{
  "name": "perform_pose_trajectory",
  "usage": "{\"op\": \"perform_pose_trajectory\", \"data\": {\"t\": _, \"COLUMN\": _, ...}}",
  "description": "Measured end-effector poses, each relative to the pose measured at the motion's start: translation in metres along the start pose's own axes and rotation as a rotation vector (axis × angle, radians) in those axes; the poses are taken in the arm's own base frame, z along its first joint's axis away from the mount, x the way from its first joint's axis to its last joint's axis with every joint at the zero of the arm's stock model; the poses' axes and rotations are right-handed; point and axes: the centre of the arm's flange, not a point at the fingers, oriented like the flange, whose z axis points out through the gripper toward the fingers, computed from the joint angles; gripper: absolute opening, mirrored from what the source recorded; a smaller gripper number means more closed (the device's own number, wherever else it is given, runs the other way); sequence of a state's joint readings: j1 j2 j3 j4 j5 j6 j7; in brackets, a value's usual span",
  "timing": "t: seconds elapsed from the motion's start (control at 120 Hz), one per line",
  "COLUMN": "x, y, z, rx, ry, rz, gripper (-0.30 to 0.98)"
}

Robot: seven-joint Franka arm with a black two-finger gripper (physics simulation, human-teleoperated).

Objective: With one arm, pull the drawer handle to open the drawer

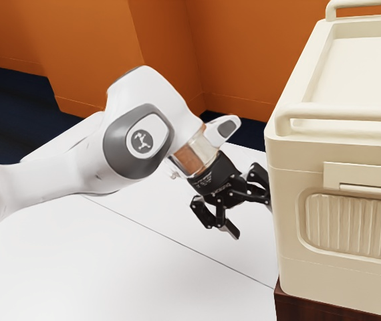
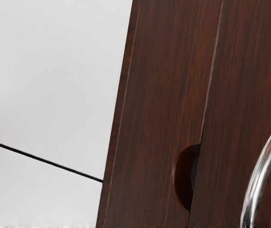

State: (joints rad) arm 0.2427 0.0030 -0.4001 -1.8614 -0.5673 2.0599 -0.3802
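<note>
1. The drawer handle [image 2: 260, 166] is a shiny, silver, bent bar.
2. It is on the dark brown wood [image 2: 249, 71], past the long crack [image 2: 211, 71] from the wood's edge by the flat white part [image 2: 40, 71].
3. The tool [image 1: 252, 221] is spread wide.

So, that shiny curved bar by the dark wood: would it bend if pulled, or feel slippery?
The curved bar has the bright shine of metal, so it would probably stay stiff. Its smooth, polished-looking surface suggests it could be a bit slippery. Because it bends, a loose grip might slide along the curve.
</note>
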Motion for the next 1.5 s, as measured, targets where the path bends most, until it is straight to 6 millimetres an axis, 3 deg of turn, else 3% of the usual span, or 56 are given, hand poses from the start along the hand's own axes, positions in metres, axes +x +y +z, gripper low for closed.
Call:
{"op": "perform_pose_trajectory", "data": {"t": 0.258, "x": -0.005, "y": 0.019, "z": 0.020, "rx": 0.004, "ry": 0.010, "rz": 0.043, "gripper": 0.69}}
{"op": "perform_pose_trajectory", "data": {"t": 0.367, "x": 0.010, "y": 0.007, "z": 0.014, "rx": 0.000, "ry": 0.038, "rz": 0.015, "gripper": 0.69}}
{"op": "perform_pose_trajectory", "data": {"t": 0.75, "x": 0.026, "y": -0.006, "z": 0.005, "rx": -0.007, "ry": 0.082, "rz": -0.015, "gripper": 0.69}}
{"op": "perform_pose_trajectory", "data": {"t": 1.242, "x": 0.024, "y": -0.014, "z": 0.004, "rx": 0.011, "ry": 0.083, "rz": -0.025, "gripper": 0.69}}
{"op": "perform_pose_trajectory", "data": {"t": 1.5, "x": 0.024, "y": -0.040, "z": -0.001, "rx": 0.037, "ry": 0.089, "rz": -0.066, "gripper": 0.68}}
